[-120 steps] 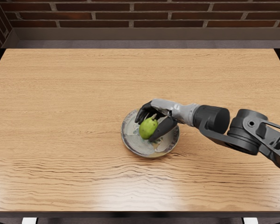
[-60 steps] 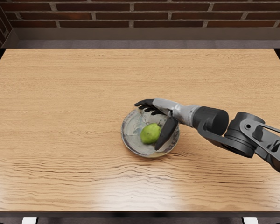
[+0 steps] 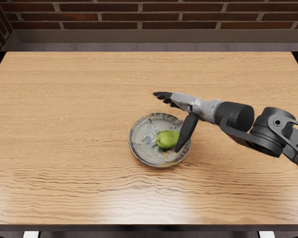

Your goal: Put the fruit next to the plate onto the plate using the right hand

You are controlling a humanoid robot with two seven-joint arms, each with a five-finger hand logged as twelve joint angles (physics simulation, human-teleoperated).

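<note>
A green pear (image 3: 167, 139) lies on the gray glazed plate (image 3: 137, 130), right of its centre, on the wooden table (image 3: 64, 99). The right hand (image 3: 185, 105) hovers over the plate's right edge — fingers (image 3: 162, 94) stretched flat toward the left, holding nothing — its dark thumb (image 3: 187, 132) hanging down just beside the pear. A brick wall (image 3: 139, 12) runs behind the table.

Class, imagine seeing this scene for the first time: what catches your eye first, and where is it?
A green pear lies on a grey plate near the middle of the wooden table. The right hand hovers open over the plate's right edge.
</note>
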